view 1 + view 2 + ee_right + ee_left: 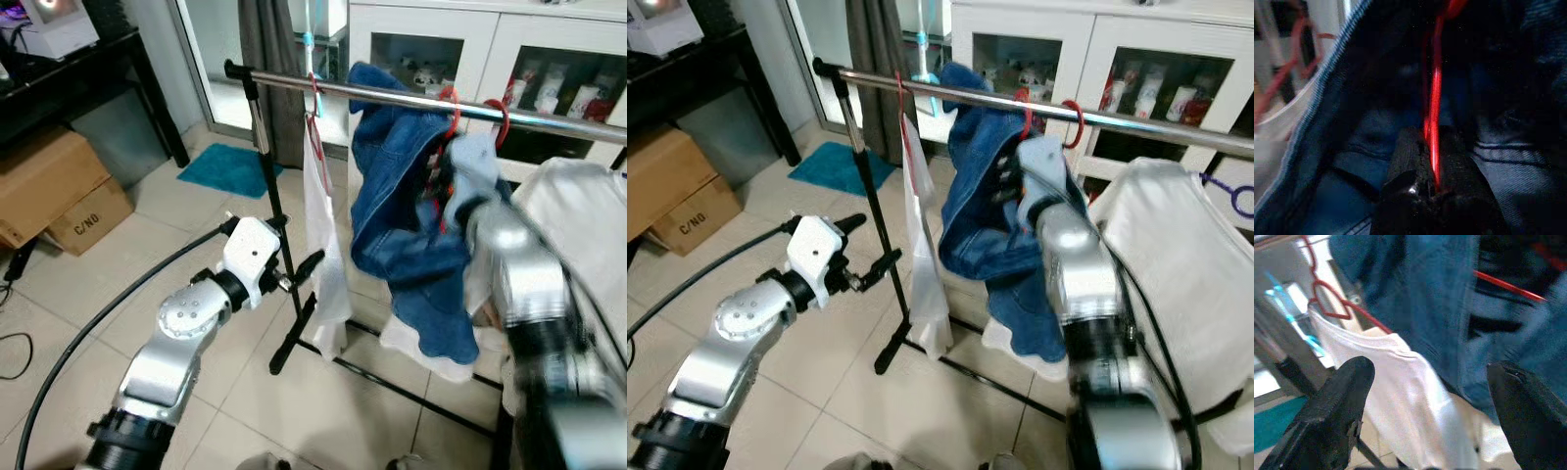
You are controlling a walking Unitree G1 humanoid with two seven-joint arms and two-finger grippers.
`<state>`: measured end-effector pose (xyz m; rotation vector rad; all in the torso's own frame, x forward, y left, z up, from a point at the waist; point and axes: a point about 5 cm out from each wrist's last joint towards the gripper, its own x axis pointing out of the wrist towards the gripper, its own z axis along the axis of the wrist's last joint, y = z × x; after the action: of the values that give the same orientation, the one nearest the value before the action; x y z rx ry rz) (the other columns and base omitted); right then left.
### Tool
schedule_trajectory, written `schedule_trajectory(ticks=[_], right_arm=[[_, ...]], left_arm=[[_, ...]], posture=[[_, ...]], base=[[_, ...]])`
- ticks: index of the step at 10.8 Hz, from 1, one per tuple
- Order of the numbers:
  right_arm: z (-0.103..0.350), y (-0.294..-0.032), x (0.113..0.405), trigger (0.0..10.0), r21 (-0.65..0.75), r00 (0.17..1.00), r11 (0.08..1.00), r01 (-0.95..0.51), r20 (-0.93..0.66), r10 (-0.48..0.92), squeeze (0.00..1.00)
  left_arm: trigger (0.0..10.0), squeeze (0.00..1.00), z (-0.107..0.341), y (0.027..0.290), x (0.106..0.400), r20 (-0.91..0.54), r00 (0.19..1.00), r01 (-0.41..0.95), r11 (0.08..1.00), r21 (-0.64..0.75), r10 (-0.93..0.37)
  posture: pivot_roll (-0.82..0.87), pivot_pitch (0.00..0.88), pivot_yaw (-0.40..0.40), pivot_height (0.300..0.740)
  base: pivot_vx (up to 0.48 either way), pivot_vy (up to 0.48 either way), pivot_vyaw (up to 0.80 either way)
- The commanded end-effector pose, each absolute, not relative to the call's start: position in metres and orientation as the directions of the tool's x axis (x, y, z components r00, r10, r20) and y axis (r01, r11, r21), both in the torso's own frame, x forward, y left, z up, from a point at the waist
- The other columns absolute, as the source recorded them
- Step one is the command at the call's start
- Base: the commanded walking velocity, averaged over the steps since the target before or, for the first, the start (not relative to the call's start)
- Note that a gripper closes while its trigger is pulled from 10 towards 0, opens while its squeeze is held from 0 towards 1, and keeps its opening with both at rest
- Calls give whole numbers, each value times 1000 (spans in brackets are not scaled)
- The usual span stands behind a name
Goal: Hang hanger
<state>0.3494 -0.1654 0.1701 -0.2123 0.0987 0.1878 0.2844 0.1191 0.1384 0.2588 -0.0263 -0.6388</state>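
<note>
Right end effector (1432,166), half-buried in denim jacket (402,196), pinching red hanger (1434,105).

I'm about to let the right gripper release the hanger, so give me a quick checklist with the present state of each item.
1. Right gripper clamped on the red hanger: ok, wire sits between shut fingers.
2. Hanger's hook over the rail: cannot tell, the denim jacket covers part of it.
3. Jacket seated on the hanger: not ok, it hangs bunched.
4. Left gripper clear: ok, open, holding nothing, facing the white shirt.
5. Neighbouring hook on the rail: ok.
</note>
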Motion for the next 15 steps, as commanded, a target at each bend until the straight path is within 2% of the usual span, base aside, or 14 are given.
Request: schedule_trajectory(ticks=[1, 3, 6, 8, 10, 15], right_arm=[[184, -156, 345, 0, -212, 975, 952, -222, -56, 215, 0], [175, -152, 325, 0, -172, 979, 963, -206, -44, 201, 0], [157, -138, 309, 0, -207, 974, 954, -218, -116, 197, 0], [148, -135, 297, 0, -163, 971, 963, -215, -141, 193, 0], [145, -130, 291, 0, -117, 966, 965, -233, -139, 217, 0], [143, -131, 288, 0, -104, 965, 966, -236, -142, 220, 0]], left_arm=[[10000, 0, 139, 123, 287, -44, 830, 546, 795, 265, -555], [10000, 0, 140, 127, 289, -7, 878, 467, 854, 230, -479], [10000, 0, 136, 126, 283, -9, 883, 458, 860, 225, -469], [10000, 0, 133, 127, 281, -17, 890, 447, 867, 220, -455], [10000, 0, 133, 128, 280, -23, 890, 448, 866, 224, -455], [10000, 0, 133, 130, 279, -24, 893, 442, 866, 235, -450]], posture=[[-102, 19, 118, 740], [-100, 34, 103, 740], [-93, 45, 80, 740], [-91, 47, 78, 740], [-89, 55, 74, 740], [-84, 55, 77, 740]], base=[[0, 0, 0], [0, 0, 0], [0, 0, 0], [0, 0, 0], [0, 0, 0], [0, 0, 0]])
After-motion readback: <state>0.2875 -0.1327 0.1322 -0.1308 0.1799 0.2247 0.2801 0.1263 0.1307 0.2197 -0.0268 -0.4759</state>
